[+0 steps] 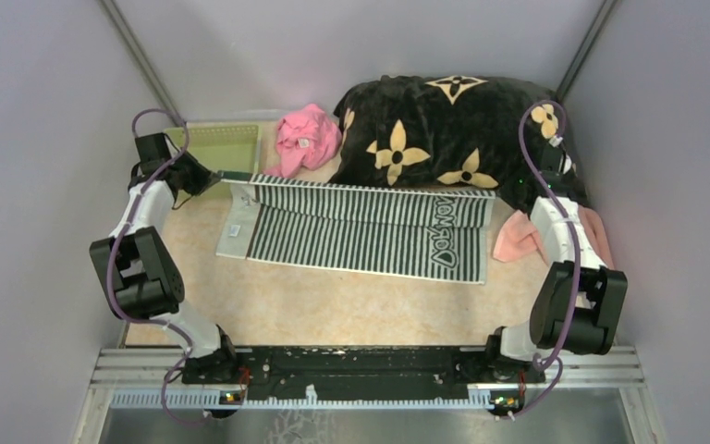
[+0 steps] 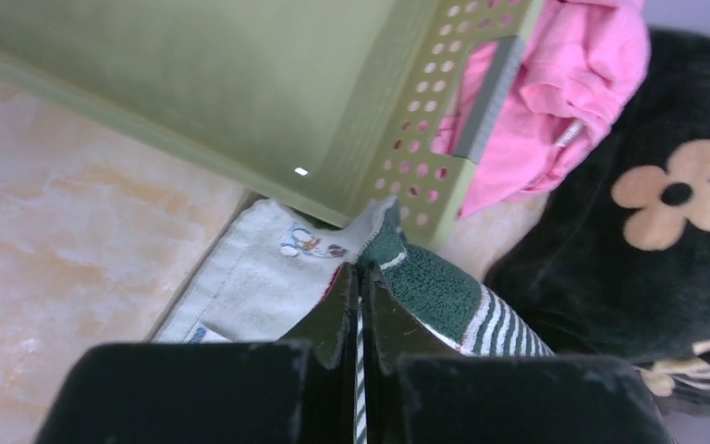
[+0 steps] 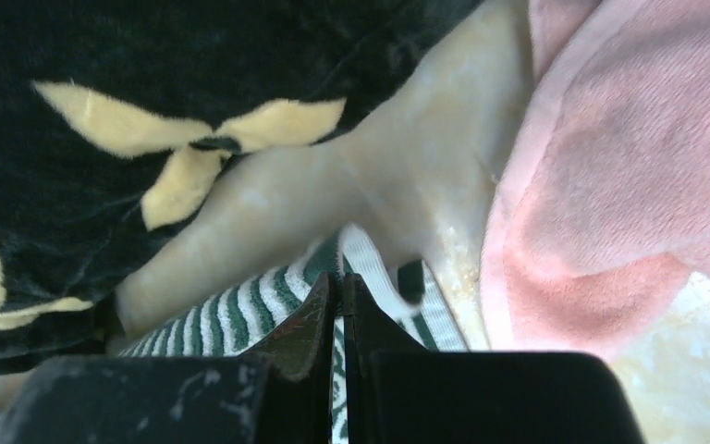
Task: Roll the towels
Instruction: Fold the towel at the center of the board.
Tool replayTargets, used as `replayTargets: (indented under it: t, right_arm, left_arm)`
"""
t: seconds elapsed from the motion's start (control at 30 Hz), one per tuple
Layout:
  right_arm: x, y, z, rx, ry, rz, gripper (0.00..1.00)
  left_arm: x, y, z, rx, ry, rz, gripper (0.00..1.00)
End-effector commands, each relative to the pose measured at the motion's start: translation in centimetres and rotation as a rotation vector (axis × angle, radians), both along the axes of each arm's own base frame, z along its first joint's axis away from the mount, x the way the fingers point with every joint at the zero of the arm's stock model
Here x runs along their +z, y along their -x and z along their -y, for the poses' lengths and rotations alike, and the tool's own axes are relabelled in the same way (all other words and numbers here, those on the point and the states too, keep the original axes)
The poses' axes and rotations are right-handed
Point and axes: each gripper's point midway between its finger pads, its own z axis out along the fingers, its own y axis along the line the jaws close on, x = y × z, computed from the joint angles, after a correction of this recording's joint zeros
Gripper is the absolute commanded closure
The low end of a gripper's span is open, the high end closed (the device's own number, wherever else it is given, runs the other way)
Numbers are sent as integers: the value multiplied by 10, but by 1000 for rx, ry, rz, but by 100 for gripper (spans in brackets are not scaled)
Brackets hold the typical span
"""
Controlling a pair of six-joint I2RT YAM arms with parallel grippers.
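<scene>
- The striped towel [image 1: 370, 231] is dark green terry with narrow white stripes. It is laid lengthwise, left to right, across the middle of the surface [image 1: 333, 305].
- A white end panel with a small printed figure is seen at its left end, and outlined lettering at its right end.
- Its far-left corner [image 2: 384, 245] is pinched between the closed left fingers [image 2: 328, 319], and its far-right corner [image 3: 356, 250] between the closed right fingers [image 3: 310, 324].
- The far long edge is stretched between those corners, while the near part lies flat.
- The pale salmon-pink towel [image 1: 516, 240] is plain and bunched, not rolled. It lies just beside the striped towel's right end and is only partly visible.
</scene>
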Motion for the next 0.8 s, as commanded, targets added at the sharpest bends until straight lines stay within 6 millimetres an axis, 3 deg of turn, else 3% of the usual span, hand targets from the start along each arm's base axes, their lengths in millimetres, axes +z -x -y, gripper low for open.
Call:
replayTargets:
  t: [0.0, 0.17, 0.3, 0.5, 0.77]
  right_arm:
    - [46, -22, 28, -57, 27, 167, 100]
    - [77, -48, 27, -45, -26, 291, 100]
    - [80, -53, 22, -24, -47, 314, 100]
    - [51, -33, 13, -5, -78, 254, 100]
    - [1, 18, -1, -4, -120, 104, 100]
  left_arm:
    - [42, -29, -3, -10, 12, 128, 100]
    - [59, -42, 3, -25, 67, 166, 100]
    - [50, -37, 3, -22, 66, 149, 100]
    - [20, -15, 3, -8, 60, 83, 100]
    - [-17, 28, -1, 5, 31, -26, 100]
